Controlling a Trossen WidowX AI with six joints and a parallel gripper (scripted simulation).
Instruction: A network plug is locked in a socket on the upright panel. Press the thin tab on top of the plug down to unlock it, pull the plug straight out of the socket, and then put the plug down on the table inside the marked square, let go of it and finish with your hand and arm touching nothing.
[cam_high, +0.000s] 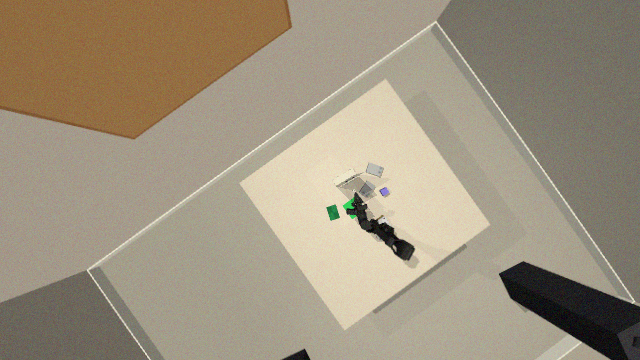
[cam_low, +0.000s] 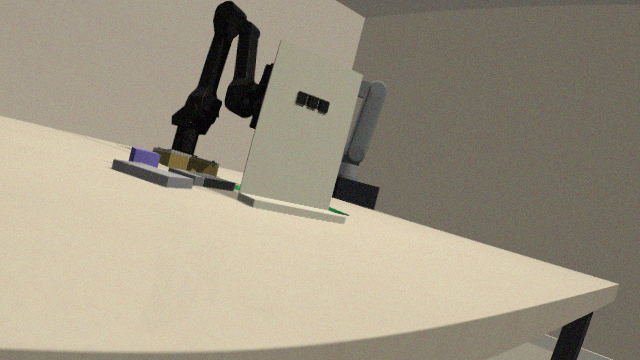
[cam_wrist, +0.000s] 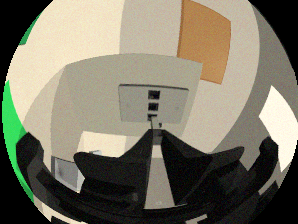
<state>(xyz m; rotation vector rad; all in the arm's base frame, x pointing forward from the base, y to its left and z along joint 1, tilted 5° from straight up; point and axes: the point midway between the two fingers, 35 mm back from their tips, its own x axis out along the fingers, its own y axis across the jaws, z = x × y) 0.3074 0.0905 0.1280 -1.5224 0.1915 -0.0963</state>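
Observation:
The upright panel (cam_high: 344, 178) (cam_low: 295, 150) (cam_wrist: 95, 95) has a grey faceplate (cam_wrist: 135, 105) with a column of dark sockets in the wrist view. My gripper (cam_high: 356, 194) (cam_wrist: 156, 133) is shut on the small pale grey plug (cam_wrist: 155, 123), at the very tips of the fingers. The plug's far end overlaps the lowest socket in the wrist view; whether any of it is inside is unclear. The tab cannot be made out. The panel hides the gripper in the exterior view. A bright green square (cam_high: 349, 206) (cam_wrist: 11, 117) lies on the table, partly under the arm in the top view.
A dark green patch (cam_high: 333, 212) (cam_wrist: 31, 25) lies beside the bright one. Two grey boxes (cam_high: 374, 170) (cam_high: 367, 189) and a purple block (cam_high: 384, 191) (cam_low: 146, 158) stand on one side of the panel. Yellow-brown blocks (cam_low: 178, 160) stand near the arm's base. A pale grey jointed shape (cam_low: 370, 120) shows behind the panel.

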